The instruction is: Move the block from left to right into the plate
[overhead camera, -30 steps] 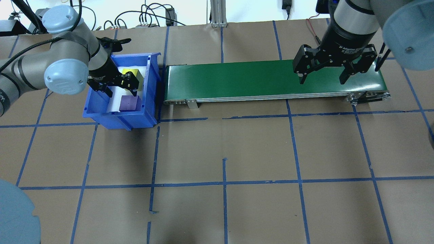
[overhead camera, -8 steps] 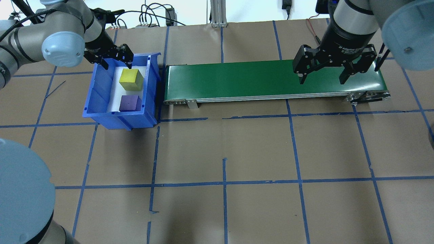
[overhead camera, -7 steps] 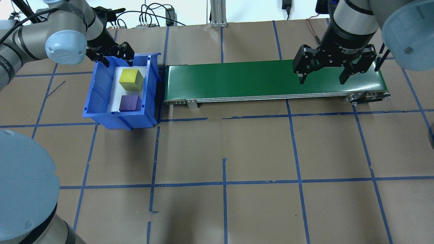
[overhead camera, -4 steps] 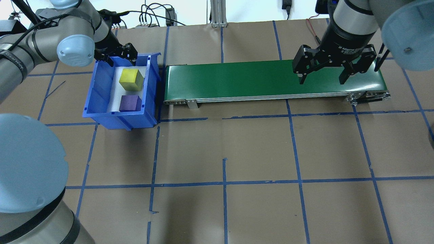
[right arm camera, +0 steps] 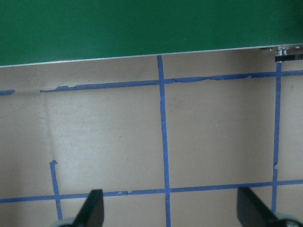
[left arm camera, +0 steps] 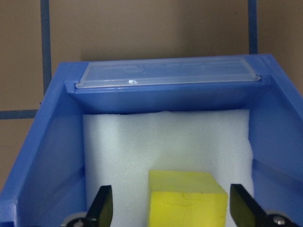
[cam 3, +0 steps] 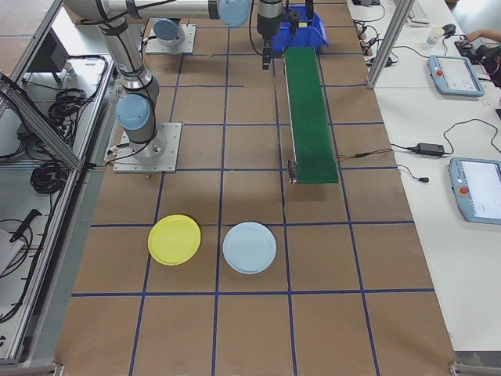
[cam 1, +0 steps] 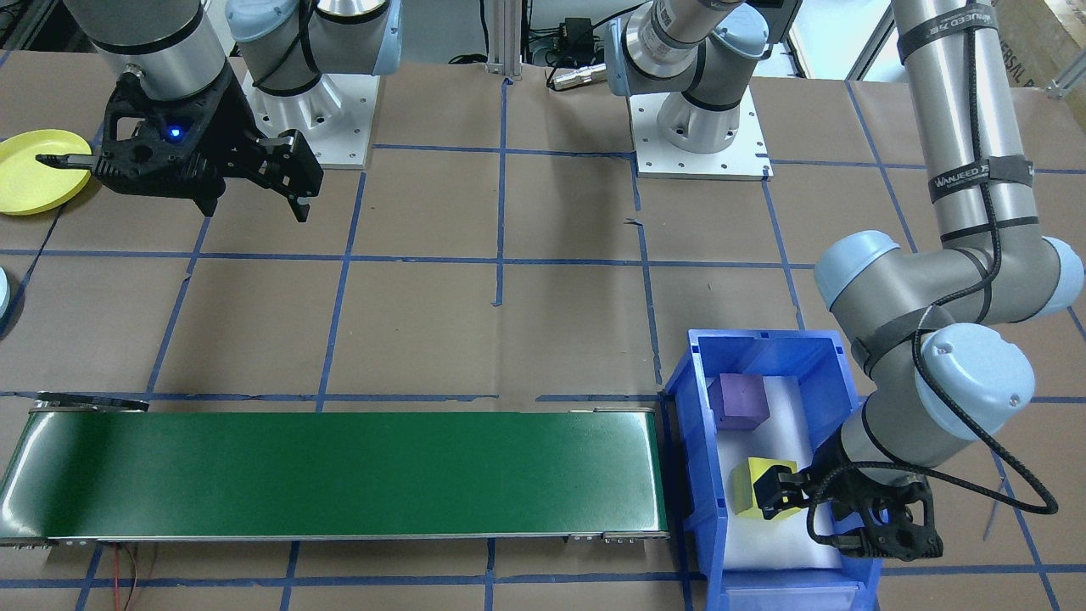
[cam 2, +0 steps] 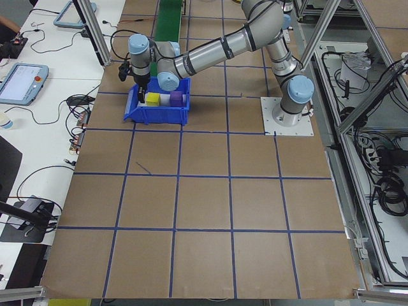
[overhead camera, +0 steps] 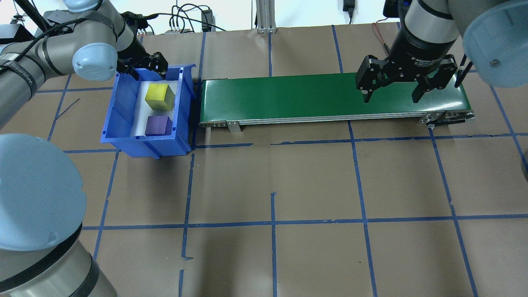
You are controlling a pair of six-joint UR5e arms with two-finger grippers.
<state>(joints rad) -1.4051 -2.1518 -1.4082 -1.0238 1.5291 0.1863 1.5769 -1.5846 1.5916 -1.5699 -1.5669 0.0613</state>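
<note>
Brown-papered bench w/ blue tape grid: left gripper [left arm camera: 170, 208], fingers wide, probably lining up on yellow block [overhead camera: 159, 97] in blue bin [overhead camera: 119, 123]; right gripper [overhead camera: 392, 97] waits wide-open over bare table beside conveyor, yellow plate [cam 3: 174, 239] well apart.

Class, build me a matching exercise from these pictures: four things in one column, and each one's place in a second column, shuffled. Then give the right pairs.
Things:
1. yellow block
2. purple block
3. yellow plate
4. right tool

Places:
A. on the table beside a pale blue plate
B. held above the bare table, beside the green conveyor belt
C. in the blue bin, just below the open left tool
D. in the blue bin, at the end away from the left tool

Pairs: 1-C, 2-D, 3-A, 4-B
</note>
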